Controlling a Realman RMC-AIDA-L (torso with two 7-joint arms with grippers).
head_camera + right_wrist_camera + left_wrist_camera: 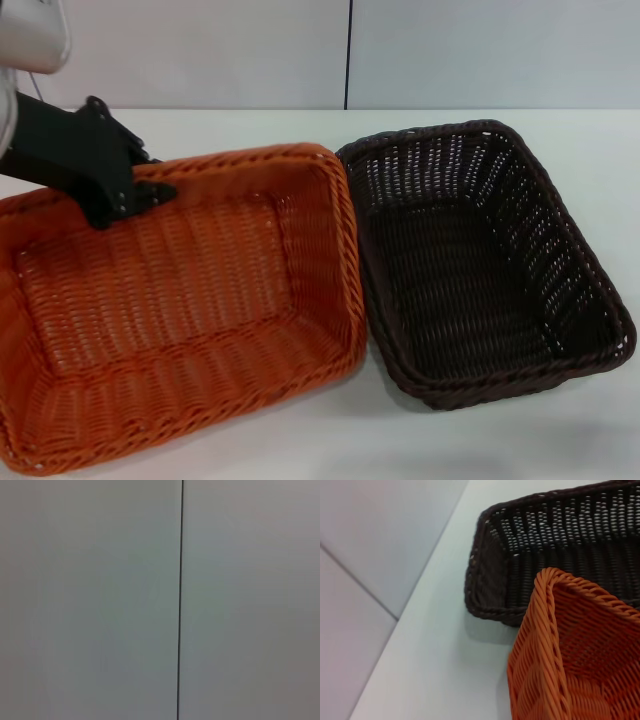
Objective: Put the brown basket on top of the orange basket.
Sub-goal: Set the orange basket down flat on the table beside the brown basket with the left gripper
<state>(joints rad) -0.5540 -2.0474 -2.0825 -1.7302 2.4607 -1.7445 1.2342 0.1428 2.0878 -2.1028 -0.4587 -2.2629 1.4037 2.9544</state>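
Observation:
The orange basket point(180, 300) fills the left of the head view, its near end large and close, its right rim against the brown basket point(470, 260). My left gripper point(150, 192) is at the orange basket's far rim, shut on the braided edge. In the left wrist view a corner of the orange basket point(580, 645) rises in front of the brown basket point(560, 545). The brown basket stands flat on the white table point(500, 440), empty, to the right. My right gripper is out of view; its wrist camera faces only a wall.
The white table point(435, 645) runs back to a pale wall point(250, 50) with a dark vertical seam point(180, 600). Bare tabletop lies behind both baskets and along the front right edge.

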